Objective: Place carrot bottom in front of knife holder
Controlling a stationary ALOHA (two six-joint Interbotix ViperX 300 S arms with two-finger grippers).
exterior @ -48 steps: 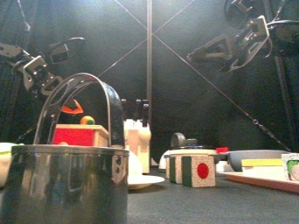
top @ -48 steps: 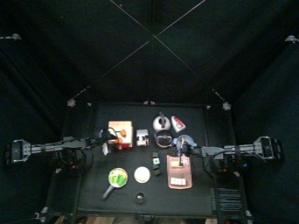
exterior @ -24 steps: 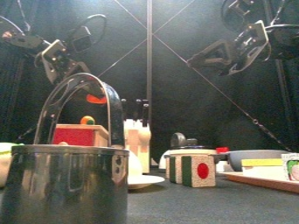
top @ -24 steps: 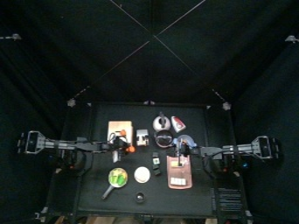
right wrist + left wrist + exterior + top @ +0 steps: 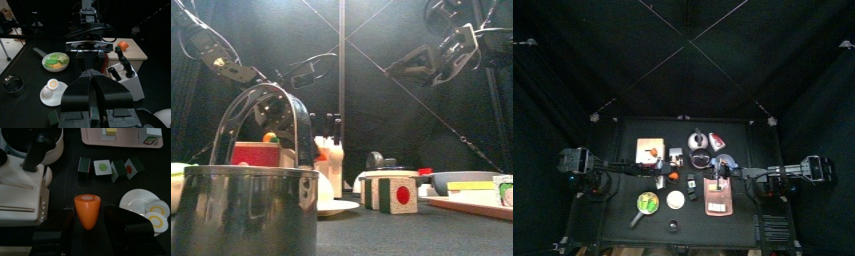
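The left claw [image 5: 87, 223] holds the carrot [image 5: 87, 210] by its sides, jaws set fairly wide around it and the narrow tip pointing back toward the wrist. In the top view the orange piece shows just left of the table's centre, directly below the knife holder [image 5: 675, 157] in the picture and a little apart from it. The holder is a pale block with black knife handles [image 5: 119, 64] standing in its slots. Left of it, a second orange piece [image 5: 122, 46] rests on the tan board [image 5: 137, 50]. A white plate [image 5: 137, 203] near the carrot carries a halved egg [image 5: 155, 213], and a white pan [image 5: 55, 61] with a handle is filled with pale green and yellow food. A pink tray [image 5: 120, 138] holds a few small coloured blocks, and four picture tiles [image 5: 107, 168] stand in a row between it and the carrot. At lower left of the front view a metal pot [image 5: 245, 205] with a raised bail handle looms large; its inside cannot be seen. The right claw [image 5: 91, 85] hangs at the table's right side, jaws pressed together and empty.
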